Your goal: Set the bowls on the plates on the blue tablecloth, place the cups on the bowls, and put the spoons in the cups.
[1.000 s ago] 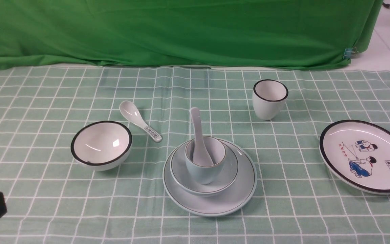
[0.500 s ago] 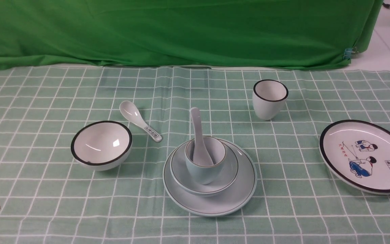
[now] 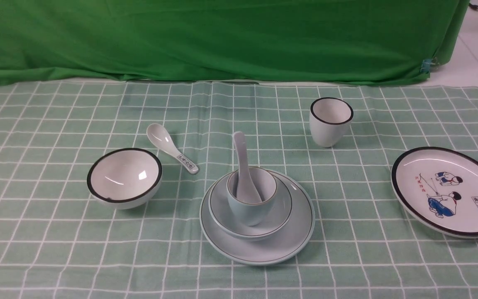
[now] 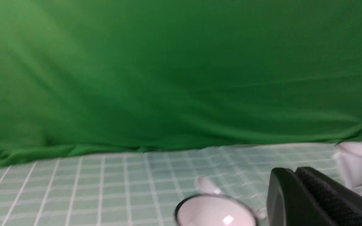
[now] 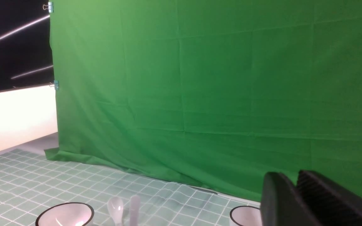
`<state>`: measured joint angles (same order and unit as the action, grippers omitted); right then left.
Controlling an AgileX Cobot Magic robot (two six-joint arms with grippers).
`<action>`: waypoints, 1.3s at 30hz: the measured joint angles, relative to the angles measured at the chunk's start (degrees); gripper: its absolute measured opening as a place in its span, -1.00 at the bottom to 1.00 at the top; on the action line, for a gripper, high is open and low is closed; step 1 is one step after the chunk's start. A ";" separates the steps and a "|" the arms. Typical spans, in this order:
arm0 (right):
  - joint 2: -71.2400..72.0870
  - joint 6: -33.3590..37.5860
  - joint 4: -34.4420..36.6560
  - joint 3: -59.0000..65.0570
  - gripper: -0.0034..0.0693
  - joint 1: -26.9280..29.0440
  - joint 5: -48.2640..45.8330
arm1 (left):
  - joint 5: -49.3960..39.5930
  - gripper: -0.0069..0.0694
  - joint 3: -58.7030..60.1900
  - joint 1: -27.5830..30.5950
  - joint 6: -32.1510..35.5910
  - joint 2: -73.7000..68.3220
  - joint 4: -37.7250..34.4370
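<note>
Count: two plates, two bowls, two cups, two spoons, all on the checked blue tablecloth (image 3: 56, 249). Centre stack: pale blue plate (image 3: 293, 245), pale blue bowl (image 3: 282, 207), pale blue cup (image 3: 249, 209), with the plain spoon (image 3: 241, 158) leaning in the cup. Standing apart are the black-rimmed white bowl (image 3: 125, 178) at left, the patterned spoon (image 3: 168, 147) just beside it, the white cup (image 3: 330, 120), and the cartoon plate (image 3: 446, 191) at right. A green drape (image 3: 222, 37) hangs behind. The left end effector (image 4: 294, 171) is closed and empty. The right end effector (image 5: 291, 177) has its fingers close together; whether a gap remains cannot be told.

Staged studio-like setup, clipped green backdrop cloth (image 3: 222, 37), gridded tablecloth (image 3: 56, 249)
</note>
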<state>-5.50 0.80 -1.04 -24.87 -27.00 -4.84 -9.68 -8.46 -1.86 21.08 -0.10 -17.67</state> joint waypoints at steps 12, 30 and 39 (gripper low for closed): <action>0.00 -0.12 0.00 0.00 -0.46 0.00 0.00 | -2.46 -0.79 8.83 4.16 0.00 0.04 4.66; 0.00 -0.17 0.00 0.00 -0.40 0.00 0.00 | -2.60 -0.78 8.83 4.16 0.00 0.04 10.34; 0.00 -0.17 0.00 0.00 -0.35 0.00 0.00 | -2.62 -0.77 8.83 4.16 0.00 0.04 10.34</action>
<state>-5.50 0.63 -1.04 -24.87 -27.00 -4.84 -12.30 0.38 2.29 21.09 -0.06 -7.33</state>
